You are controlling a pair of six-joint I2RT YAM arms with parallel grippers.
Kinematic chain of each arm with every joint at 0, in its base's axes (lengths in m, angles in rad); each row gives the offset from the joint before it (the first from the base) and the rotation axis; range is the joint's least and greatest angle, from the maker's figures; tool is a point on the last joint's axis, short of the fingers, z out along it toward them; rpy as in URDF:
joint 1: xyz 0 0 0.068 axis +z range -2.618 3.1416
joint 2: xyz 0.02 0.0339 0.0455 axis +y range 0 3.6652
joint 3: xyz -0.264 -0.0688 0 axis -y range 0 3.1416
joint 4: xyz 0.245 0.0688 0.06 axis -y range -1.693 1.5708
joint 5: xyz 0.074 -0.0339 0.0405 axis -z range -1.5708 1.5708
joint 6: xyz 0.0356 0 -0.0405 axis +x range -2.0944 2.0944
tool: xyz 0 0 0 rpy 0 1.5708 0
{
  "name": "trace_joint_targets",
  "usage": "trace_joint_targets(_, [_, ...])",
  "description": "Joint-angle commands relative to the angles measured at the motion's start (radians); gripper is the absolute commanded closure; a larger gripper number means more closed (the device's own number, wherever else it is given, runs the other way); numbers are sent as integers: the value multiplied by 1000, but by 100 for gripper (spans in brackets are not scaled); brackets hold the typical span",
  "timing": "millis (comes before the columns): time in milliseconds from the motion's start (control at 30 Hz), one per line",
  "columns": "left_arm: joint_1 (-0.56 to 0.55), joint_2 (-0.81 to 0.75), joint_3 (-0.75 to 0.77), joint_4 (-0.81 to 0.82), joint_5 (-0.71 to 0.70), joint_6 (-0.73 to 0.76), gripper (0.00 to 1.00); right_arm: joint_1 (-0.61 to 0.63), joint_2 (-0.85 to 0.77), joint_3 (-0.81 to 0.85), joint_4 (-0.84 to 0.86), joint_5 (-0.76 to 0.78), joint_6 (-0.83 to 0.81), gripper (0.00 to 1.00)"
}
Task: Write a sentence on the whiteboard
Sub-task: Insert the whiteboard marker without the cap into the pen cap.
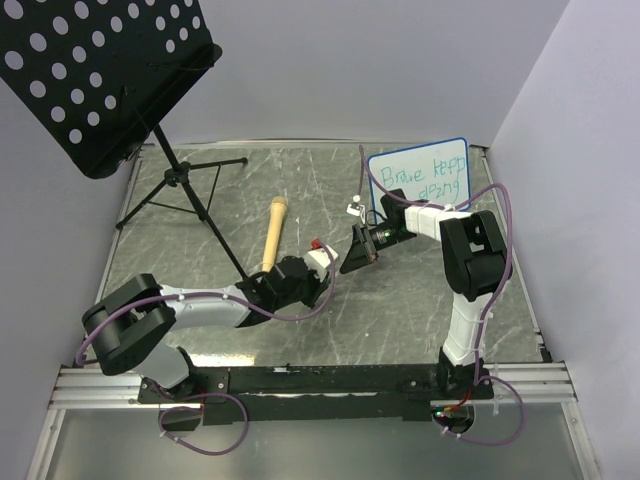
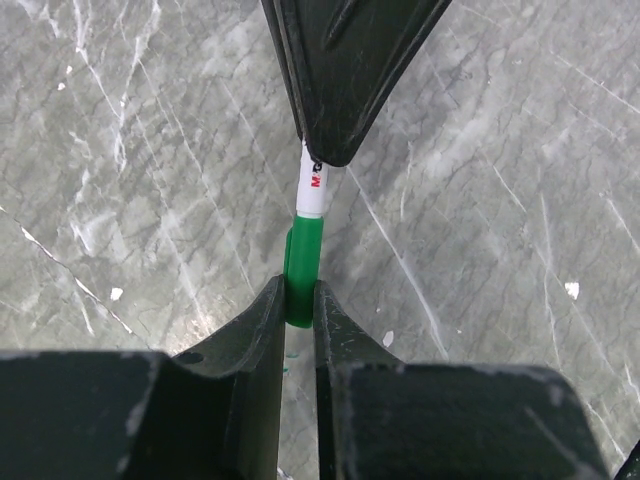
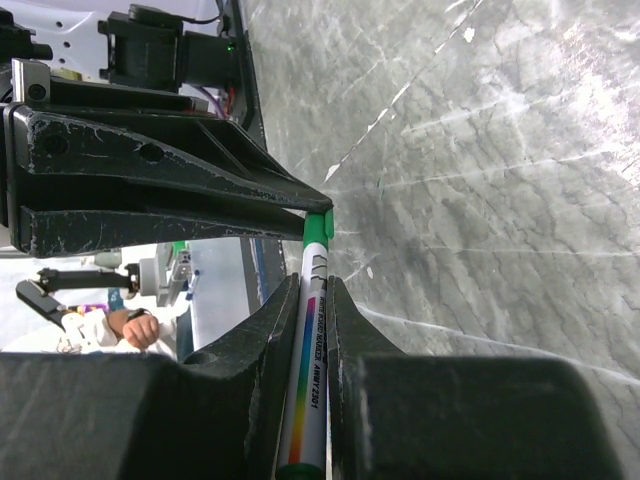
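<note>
Over at the desk's (image 1: 330,180) far right corner sits the whiteboard (image 1: 426,170), white with a thin blue rim and rounded corners. On it is the sentence (image 1: 405,168), thin green handwriting in two short lines. The upper line reads "Brave keep"; the lower is too small for me to read.

Just in front of the whiteboard the right arm's wrist covers its lower edge, and a purple cable (image 1: 366,175) crosses its left side. A little nearer than the whiteboard and to its left, the two claws meet tip to tip over one marker (image 2: 312,190). The left claw (image 2: 300,300) is pinched tight on the green end, and the right claw (image 3: 312,290) is clamped on the white barrel.

Further left of the whiteboard a wooden stick (image 1: 273,235) lies on the desk. Beyond that stands a music stand (image 1: 100,70) with a black perforated panel on a tripod.

The marker's barrel carries a rainbow stripe and small print that seems to end in "2301". Near the green end there is red lettering beginning with "M".
</note>
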Motion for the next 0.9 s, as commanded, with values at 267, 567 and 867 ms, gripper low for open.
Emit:
trace_joint_targets(267, [-5, 56, 147, 134, 22, -15, 93, 33, -15, 24, -1, -39, -14, 100])
trace_joint_targets(567, [-3, 64, 169, 174, 3, 2, 96, 37, -11, 19, 11, -36, -6, 100])
trace_joint_targets(867, [14, 51, 181, 202, 15, 3, 96, 40, 0, 13, 24, -27, 6, 100])
